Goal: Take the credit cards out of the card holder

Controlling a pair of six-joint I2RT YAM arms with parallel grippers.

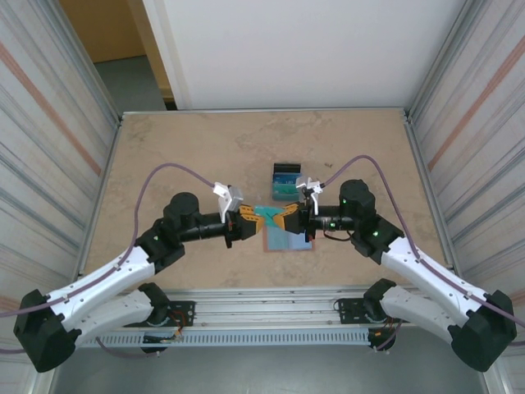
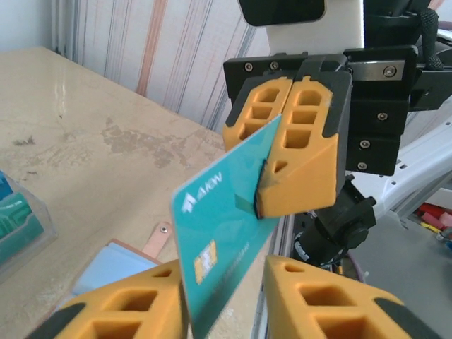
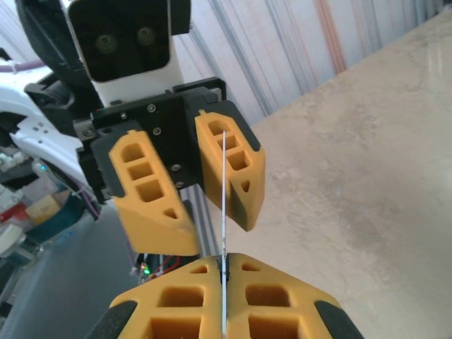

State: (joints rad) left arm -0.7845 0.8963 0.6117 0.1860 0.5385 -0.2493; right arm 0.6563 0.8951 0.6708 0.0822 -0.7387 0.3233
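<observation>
A teal credit card [image 1: 267, 215] hangs in the air between the two grippers over the middle of the table. My right gripper [image 1: 287, 217] is shut on one end of it; in the right wrist view the card [image 3: 224, 183] runs edge-on out of the pressed-together fingers [image 3: 268, 296]. My left gripper [image 1: 250, 217] is open around the other end, and the card [image 2: 219, 233] leans on one finger [image 2: 134, 304] with a gap to the other. The card holder [image 1: 287, 240] lies open flat below, light-blue panel [image 2: 113, 265] up, snap tab out.
A clear, black-backed stand [image 1: 285, 180] with blue and teal cards in it sits just behind the grippers, also at the left edge of the left wrist view [image 2: 21, 219]. Striped walls line both sides, and an aluminium rail [image 1: 271, 316] runs along the near edge.
</observation>
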